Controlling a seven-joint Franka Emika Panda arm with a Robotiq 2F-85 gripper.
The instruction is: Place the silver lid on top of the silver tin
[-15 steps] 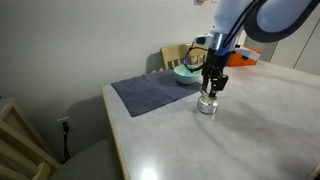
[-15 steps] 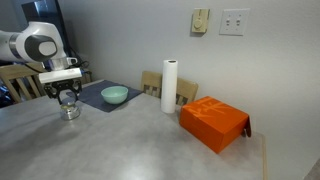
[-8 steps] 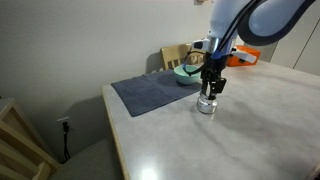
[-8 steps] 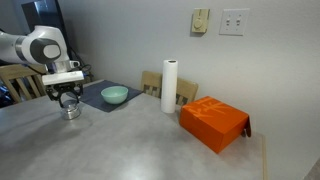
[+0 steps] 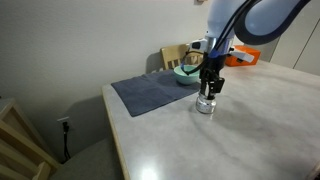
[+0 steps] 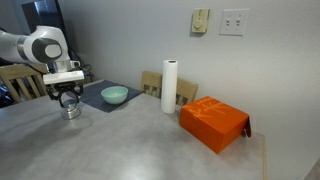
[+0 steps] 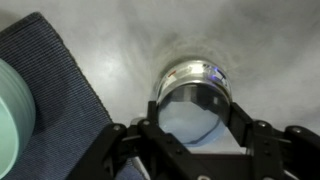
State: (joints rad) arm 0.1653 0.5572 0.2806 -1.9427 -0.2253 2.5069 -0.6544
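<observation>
The silver lid [image 7: 192, 112] is small, thin and made of hard metal. It looks light and will not bend. It is also smooth and shiny, so it could slip. The best place to hold it is the rim, at 2 spots across from each other.

That is how it is held. In the wrist view the jaws are squeezed onto the lid, 1 on each side of the rim.

The lid is right over the silver tin [image 7: 196, 74]. It hides most of the open top, and only the far edge of the tin peeks out. I cannot tell if the lid is touching the tin or is just above it.

The tin stands upright on the counter [image 5: 260, 130], just beside the dark blue cloth [image 5: 150, 92]. It looks light too, so I think a push from the side could slide it or tip it.

In both exterior views the arm [image 5: 225, 30] reaches down from above. Its wrist points straight down and the jaws are low over the tin [image 5: 207, 105]. The teal bowl [image 6: 114, 95] sits on the cloth, near but apart.
</observation>
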